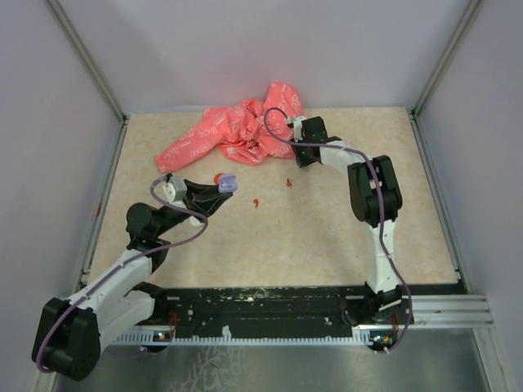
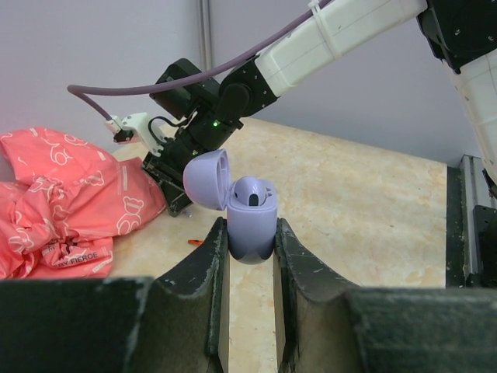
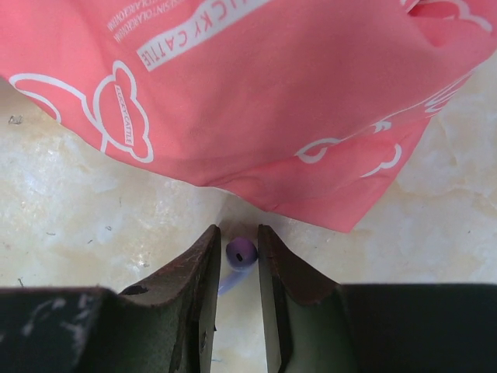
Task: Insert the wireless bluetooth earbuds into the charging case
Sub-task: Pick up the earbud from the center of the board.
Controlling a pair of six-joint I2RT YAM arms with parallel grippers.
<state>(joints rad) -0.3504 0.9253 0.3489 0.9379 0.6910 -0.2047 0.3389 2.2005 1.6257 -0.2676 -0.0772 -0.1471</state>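
We note left gripper (image 2: 248, 242) clenched on small lavender plastic charging case (image 2: 251, 208): upright between fingers, lid hinged open. Right gripper (image 3: 238, 235) straddles tiny lavender earbud (image 3: 241, 252) at fingertips, low over beige tabletop (image 3: 78, 217); pink printed cloth (image 3: 256, 93) just ahead.

The charging case (image 2: 252, 210) looks like smooth lavender plastic with a soft shine. The earbud (image 3: 240, 252) seems to be the same plastic, though little of it shows. The cloth (image 3: 272, 93) is a thin matt fabric with white print, softly creased. The table (image 1: 327, 237) has a pale, mottled, stone-like top, rather matt. The fingers (image 2: 190, 303) of the left gripper (image 2: 250, 233) are dark, matt and rough-edged.
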